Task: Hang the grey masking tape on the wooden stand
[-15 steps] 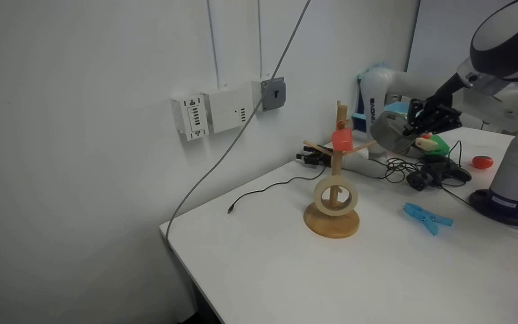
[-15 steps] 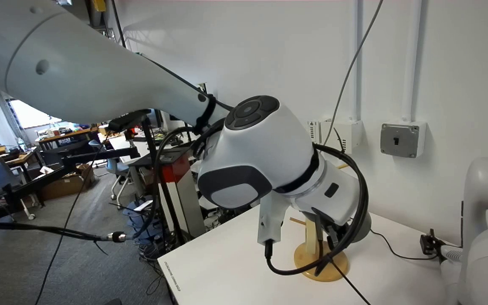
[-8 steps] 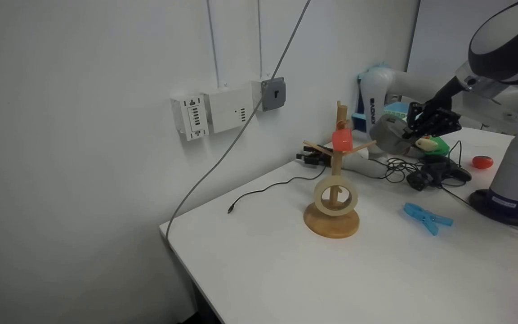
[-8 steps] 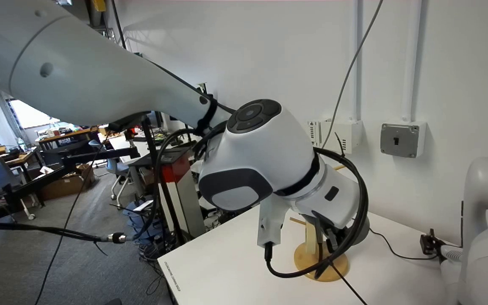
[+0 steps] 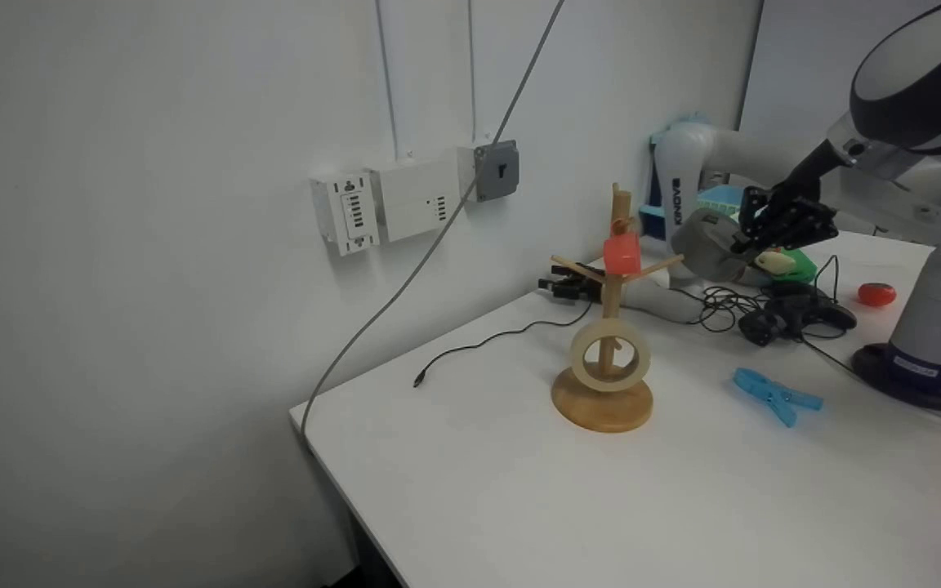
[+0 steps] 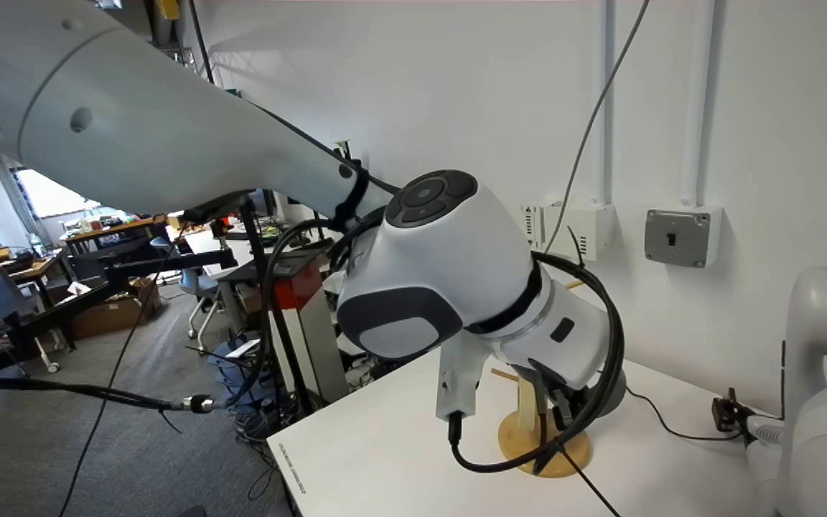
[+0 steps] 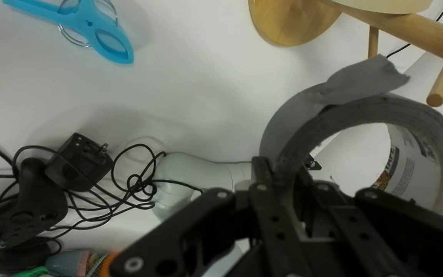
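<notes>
The grey masking tape (image 7: 383,111) is a wide grey roll with a loose torn flap at its top edge. My gripper (image 7: 283,173) is shut on one side of its ring wall, with one finger inside the hole. In an exterior view, the tape (image 5: 709,243) is held in the air by the gripper (image 5: 744,233), beside the wooden stand (image 5: 611,306). The tan stand has a round base, an upright post and several side pegs. In the wrist view, a peg of the stand (image 7: 406,29) points close to the tape's upper rim. The arm hides much of the stand (image 6: 514,434) in an exterior view.
A cream tape roll (image 5: 609,355) hangs low on the stand and a red cup (image 5: 622,253) hangs high. A blue clip (image 5: 777,396) lies on the table. A black controller with cables (image 5: 797,310) and a second white arm (image 5: 683,180) are behind.
Over the last second my arm and the held tape have shifted very slightly downward. In the last half second almost nothing has moved. The stand has stayed in place.
</notes>
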`<act>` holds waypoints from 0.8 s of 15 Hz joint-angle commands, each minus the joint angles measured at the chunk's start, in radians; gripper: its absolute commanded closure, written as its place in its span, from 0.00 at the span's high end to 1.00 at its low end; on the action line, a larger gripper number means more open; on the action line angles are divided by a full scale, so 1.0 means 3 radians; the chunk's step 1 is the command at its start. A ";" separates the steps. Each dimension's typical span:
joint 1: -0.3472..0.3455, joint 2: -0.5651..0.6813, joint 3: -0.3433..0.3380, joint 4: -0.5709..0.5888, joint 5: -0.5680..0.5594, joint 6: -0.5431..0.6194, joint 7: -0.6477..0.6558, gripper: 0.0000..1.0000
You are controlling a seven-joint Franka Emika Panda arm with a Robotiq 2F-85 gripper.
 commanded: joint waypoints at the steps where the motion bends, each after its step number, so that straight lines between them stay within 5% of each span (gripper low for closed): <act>1: -0.0071 -0.0069 0.0054 0.0004 0.0124 -0.0013 -0.0172 0.04; 12: -0.0198 -0.0448 0.0043 -0.0092 0.0415 -0.0448 -0.0690 0.04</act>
